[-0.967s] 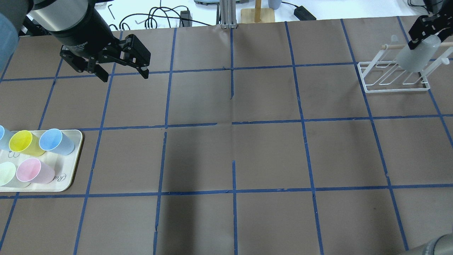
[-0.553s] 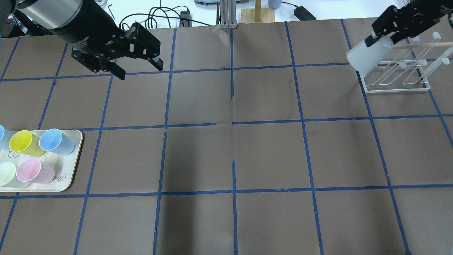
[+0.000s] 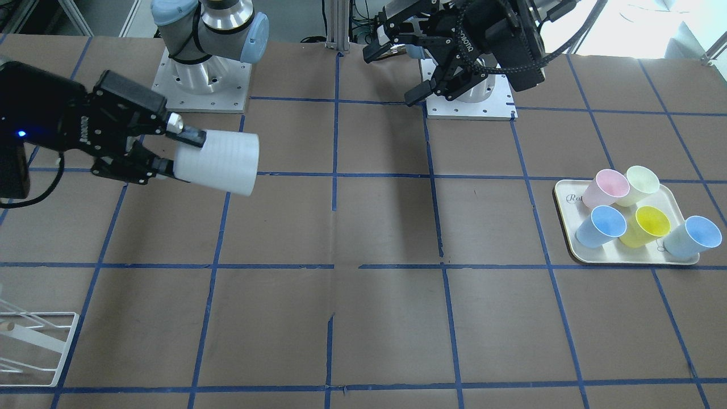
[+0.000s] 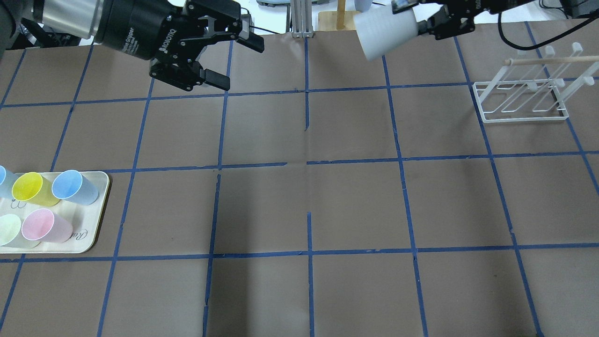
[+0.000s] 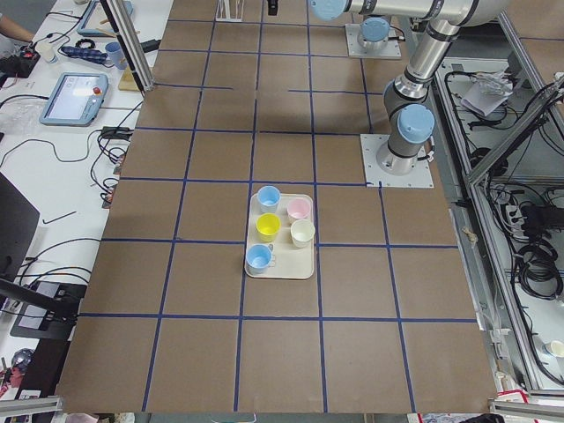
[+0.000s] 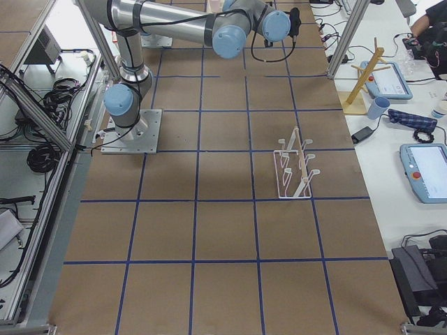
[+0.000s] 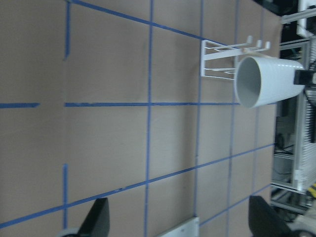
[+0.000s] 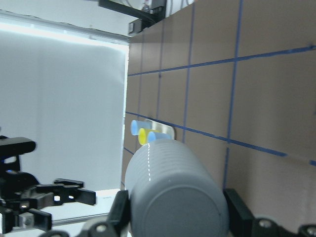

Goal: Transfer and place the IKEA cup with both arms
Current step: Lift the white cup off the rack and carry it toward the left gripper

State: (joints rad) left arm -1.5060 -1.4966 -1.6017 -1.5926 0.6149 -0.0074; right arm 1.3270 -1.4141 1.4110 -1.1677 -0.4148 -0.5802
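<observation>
My right gripper point(image 4: 423, 23) is shut on the base end of the pale grey IKEA cup point(image 4: 386, 30). It holds the cup on its side in the air over the far middle-right of the table, mouth towards my left gripper. The cup also shows in the front-facing view point(image 3: 218, 162), with the right gripper point(image 3: 180, 153) beside it. My left gripper point(image 4: 236, 65) is open and empty, in the air at the far left of centre, well apart from the cup. In the left wrist view the cup's open mouth point(image 7: 249, 81) faces the camera.
A cream tray point(image 4: 100, 210) at the near left holds several coloured cups: blue, yellow, pink, pale green. A white wire drying rack point(image 4: 519, 100) with a wooden rod stands at the far right. Cables and a wooden stand lie beyond the table's far edge.
My right gripper has carried the cup from the rack leftwards towards the table's centre line and higher. My left gripper has moved right towards the centre and turned, still open.
</observation>
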